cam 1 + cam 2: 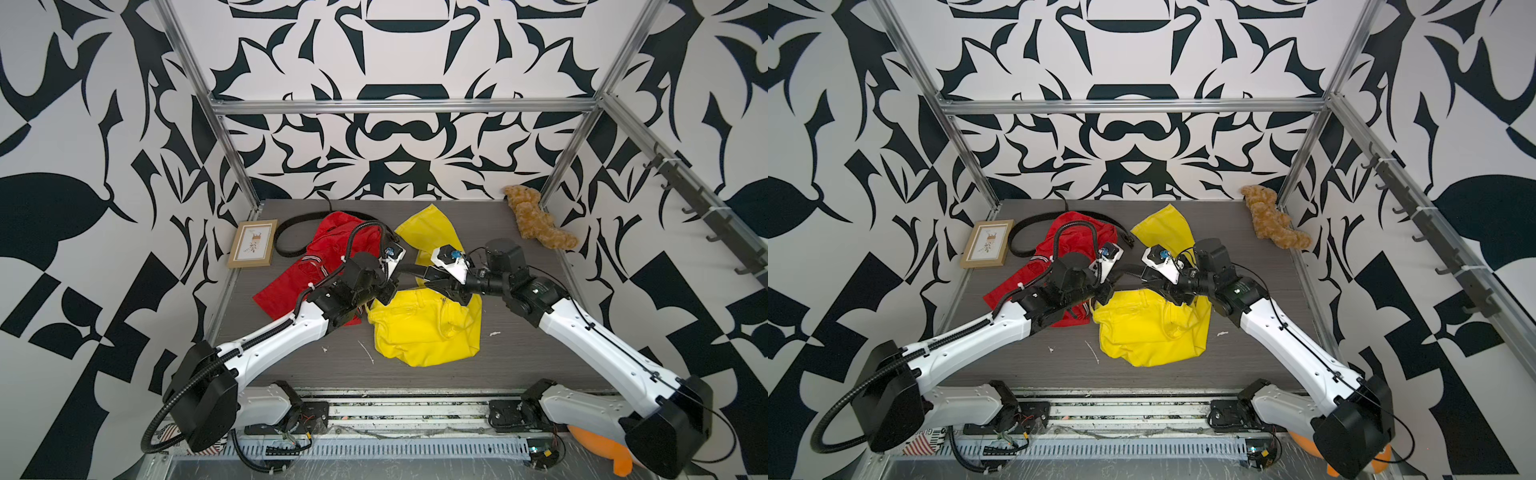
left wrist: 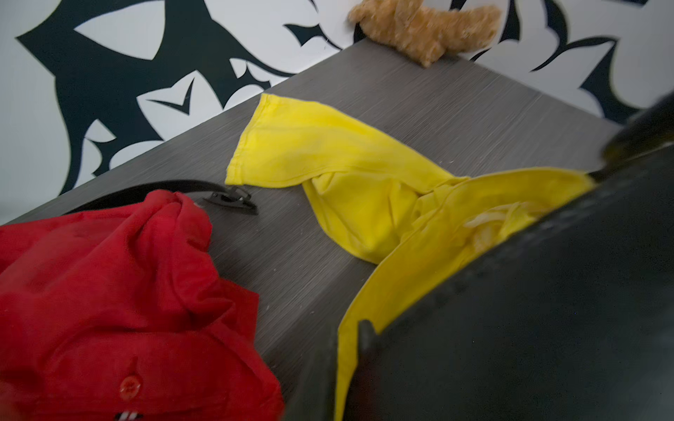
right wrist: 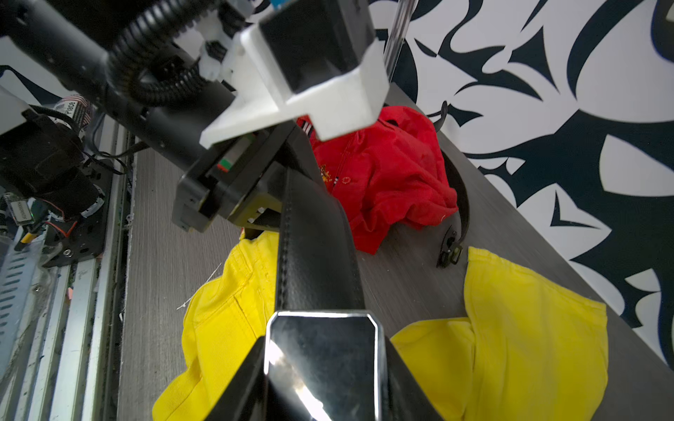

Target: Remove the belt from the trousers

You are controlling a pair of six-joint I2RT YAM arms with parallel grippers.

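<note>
So here's what we're looking at: the wide belt (image 1: 409, 269), a black strap with a shiny buckle (image 3: 322, 364), is strung between the two grippers, right over the waist end of the yellow trousers (image 1: 419, 328). The right gripper (image 1: 432, 276) has the buckle end. In the right wrist view its fingers (image 3: 237, 393) sit on either side of the buckle and pinch it between them. From there the strap runs straight across to the left gripper (image 3: 270, 204), and its far end goes in at those jaws. We honestly can't tell whether they're clamped on the strap or standing apart; the left wrist view is mostly a dark blur of belt along the yellow waistband. We also can't tell if the strap is threaded through any loops.

The yellow pair lies crumpled mid-table (image 1: 291, 357), with one leg pointing toward the back wall. The red trousers (image 1: 332, 237) are bunched just beside them on the robot's left, partly under the left arm. A thin belt (image 1: 291, 226) curls around their far side, flat on the table, with its clasp (image 2: 233, 200) in the gap between the two pairs. There's a picture frame (image 1: 253, 243) at the left wall and a plush toy (image 1: 536, 220) in the far right corner.
</note>
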